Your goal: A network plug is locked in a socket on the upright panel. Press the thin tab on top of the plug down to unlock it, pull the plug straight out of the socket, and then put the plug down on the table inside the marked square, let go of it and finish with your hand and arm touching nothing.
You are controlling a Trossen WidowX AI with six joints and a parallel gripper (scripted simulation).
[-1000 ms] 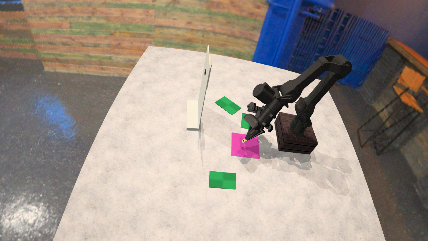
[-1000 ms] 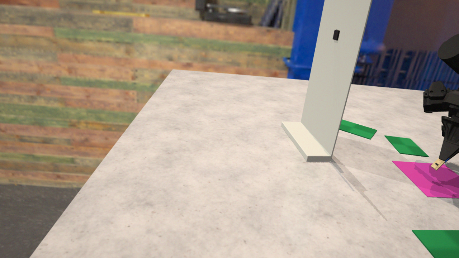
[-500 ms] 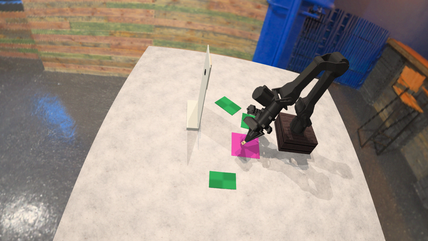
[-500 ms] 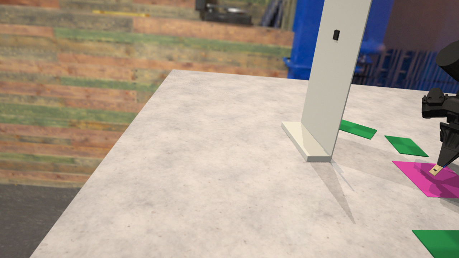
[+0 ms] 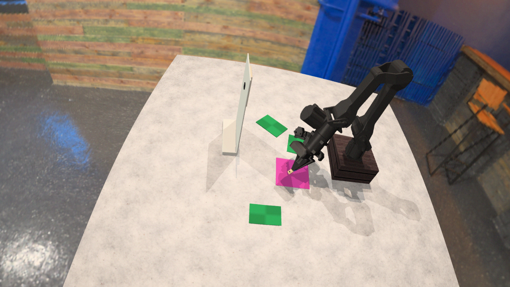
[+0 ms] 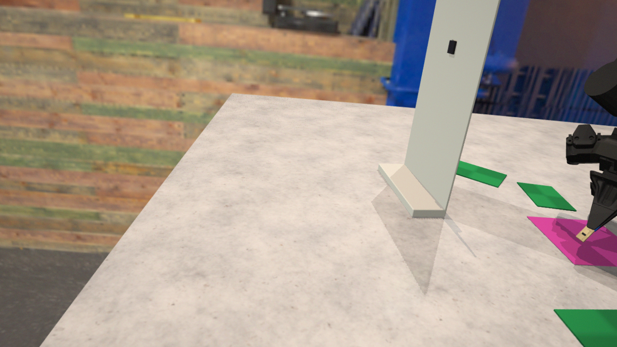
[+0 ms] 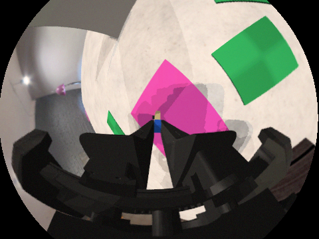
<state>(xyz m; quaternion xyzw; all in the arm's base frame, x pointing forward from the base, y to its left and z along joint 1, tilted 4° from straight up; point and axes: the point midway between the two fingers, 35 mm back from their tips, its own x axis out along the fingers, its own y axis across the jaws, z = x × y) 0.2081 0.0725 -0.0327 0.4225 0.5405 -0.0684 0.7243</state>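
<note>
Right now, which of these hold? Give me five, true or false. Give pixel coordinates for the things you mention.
1. The black fingers point(image 5: 292, 169) point(image 6: 592, 228) are shut on the small tan-and-blue plug point(image 5: 290, 171) point(image 6: 583, 234) point(image 7: 157, 126). True.
2. The plug sits in the tall pale upright panel point(image 5: 242, 103) point(image 6: 448, 99). False: it is away from the panel.
3. The flat marked square point(image 5: 282, 164) point(image 6: 556, 237) point(image 7: 166, 74) is green. False: it is pink.
4. In the top view, the plug appears within the square's outline. True.
5. The fingers stand wide open. False: they are closed on the plug.
</note>
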